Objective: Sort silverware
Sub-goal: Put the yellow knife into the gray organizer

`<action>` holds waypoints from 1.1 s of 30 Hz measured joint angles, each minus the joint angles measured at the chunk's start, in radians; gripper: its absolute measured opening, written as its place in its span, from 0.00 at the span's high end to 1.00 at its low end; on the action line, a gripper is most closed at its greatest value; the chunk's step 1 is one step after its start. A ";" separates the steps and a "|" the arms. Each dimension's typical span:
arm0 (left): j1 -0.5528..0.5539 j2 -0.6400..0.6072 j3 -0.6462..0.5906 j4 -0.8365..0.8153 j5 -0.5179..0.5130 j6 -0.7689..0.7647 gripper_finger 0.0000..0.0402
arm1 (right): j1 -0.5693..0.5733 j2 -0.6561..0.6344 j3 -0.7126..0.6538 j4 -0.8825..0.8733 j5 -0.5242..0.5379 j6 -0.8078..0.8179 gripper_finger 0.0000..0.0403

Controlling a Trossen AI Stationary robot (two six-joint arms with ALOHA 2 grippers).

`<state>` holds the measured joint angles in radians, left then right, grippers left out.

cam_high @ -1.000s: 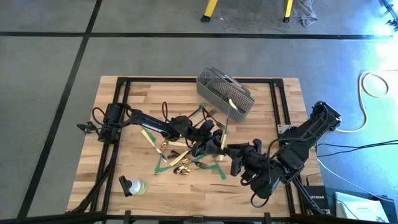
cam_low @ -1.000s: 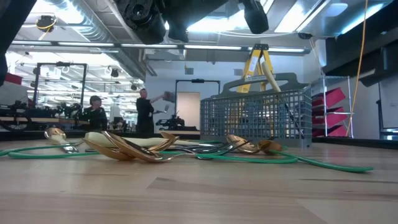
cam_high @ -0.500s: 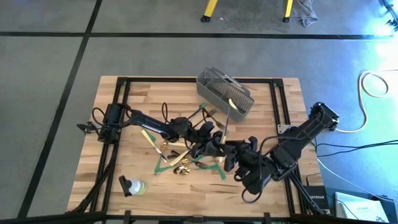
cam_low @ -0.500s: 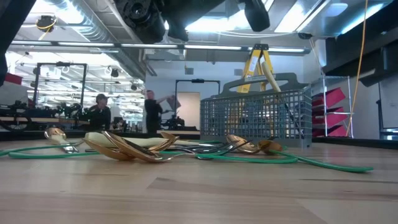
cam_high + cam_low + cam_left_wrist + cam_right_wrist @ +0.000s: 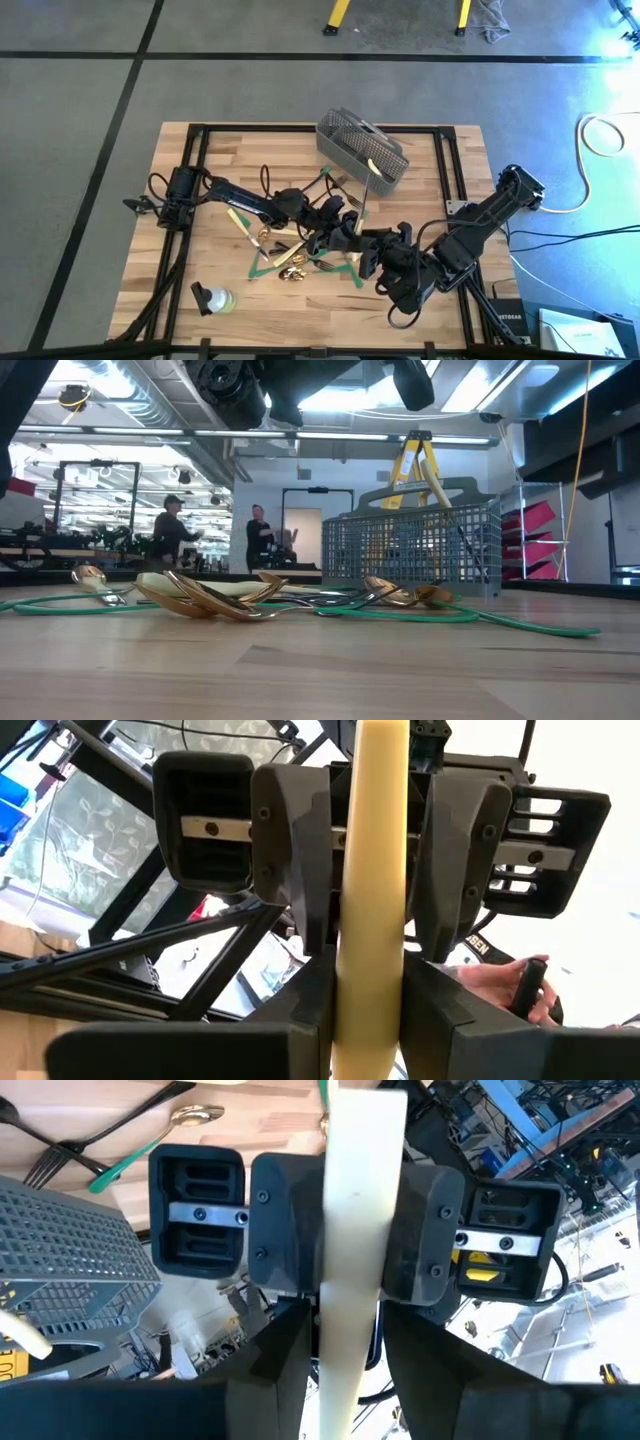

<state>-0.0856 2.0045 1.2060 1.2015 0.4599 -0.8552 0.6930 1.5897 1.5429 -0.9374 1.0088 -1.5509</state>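
We see both arms meeting mid-worktop, above the green-handled silverware. Left gripper is clenched on a cream-handled knife; the handle runs straight up between its fingers. Right gripper is likewise clamped on a knife handle, pale cream, standing between its two pads. In the high view the 2 grippers sit close together, left gripper approx. at the pile's edge, right one just beside it; we can't tell if both hold the same knife.

Rest of the silverware: gold spoons and dark forks lie heaped on the worktop w/ green-handled pieces around them. One more cream handle sticks up in the grey mesh basket, which stands at the worktop's far side, well apart from the pile. A small bottle lies near the front left corner. Two people stand in the room beyond.
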 joint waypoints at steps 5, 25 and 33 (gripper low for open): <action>0.000 0.000 0.000 0.000 0.000 0.001 0.85 | 0.000 0.005 0.000 0.000 -0.001 0.001 0.76; 0.000 0.001 0.000 0.005 0.004 0.017 0.82 | 0.000 0.012 0.000 0.000 0.001 0.051 0.90; 0.000 0.001 0.000 0.012 0.005 0.017 0.85 | 0.000 0.012 0.000 0.001 0.001 0.053 0.89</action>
<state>-0.0853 2.0052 1.2060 1.2133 0.4650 -0.8385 0.6933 1.6016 1.5429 -0.9367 1.0100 -1.4979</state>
